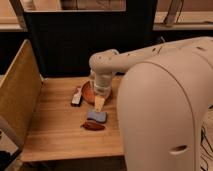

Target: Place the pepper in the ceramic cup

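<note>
The dark red pepper (93, 126) lies on the wooden table (55, 130), just in front of the blue-grey sponge (97, 116). My gripper (100, 104) hangs from the white arm (107, 65) over the front right edge of the orange-red bowl (87, 91). It is above and behind the sponge, a short way from the pepper, and holds nothing that I can see. The ceramic cup does not show; the arm hides the area behind the bowl.
A small black and white object (76, 96) lies left of the bowl. A tall wooden side panel (17, 100) walls the table's left edge. A dark panel (85, 40) stands behind the table. My large white arm body (165, 110) fills the right side.
</note>
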`<state>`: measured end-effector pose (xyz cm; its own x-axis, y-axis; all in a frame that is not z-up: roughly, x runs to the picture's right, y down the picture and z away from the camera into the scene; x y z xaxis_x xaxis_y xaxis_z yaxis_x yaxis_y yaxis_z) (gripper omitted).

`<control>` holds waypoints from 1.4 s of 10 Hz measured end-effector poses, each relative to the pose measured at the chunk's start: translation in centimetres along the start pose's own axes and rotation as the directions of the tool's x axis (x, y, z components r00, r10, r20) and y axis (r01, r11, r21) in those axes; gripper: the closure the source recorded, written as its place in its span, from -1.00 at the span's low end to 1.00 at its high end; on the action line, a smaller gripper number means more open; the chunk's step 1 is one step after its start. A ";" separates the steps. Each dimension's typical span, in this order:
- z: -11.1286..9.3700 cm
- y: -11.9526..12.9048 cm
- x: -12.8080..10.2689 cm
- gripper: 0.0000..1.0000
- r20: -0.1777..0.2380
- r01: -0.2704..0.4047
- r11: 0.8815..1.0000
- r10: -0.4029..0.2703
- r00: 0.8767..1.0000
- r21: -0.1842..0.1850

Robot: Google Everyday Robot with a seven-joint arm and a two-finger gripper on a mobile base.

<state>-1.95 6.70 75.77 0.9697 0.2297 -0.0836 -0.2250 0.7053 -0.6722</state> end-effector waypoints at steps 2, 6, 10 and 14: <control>0.5 0.5 -1.3 -0.60 -0.014 0.042 0.999 -0.042 0.999 -0.025; 2.5 4.6 -3.8 -0.60 -0.024 0.146 0.983 -0.149 0.989 -0.112; 5.2 6.4 -3.8 -0.60 0.039 0.175 0.973 -0.171 0.985 -0.152; 7.3 6.8 -3.3 -0.60 0.089 0.187 0.966 -0.173 0.981 -0.179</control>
<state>-7.33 15.61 76.83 0.9816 0.1629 0.0997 -0.0194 0.6043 -0.7965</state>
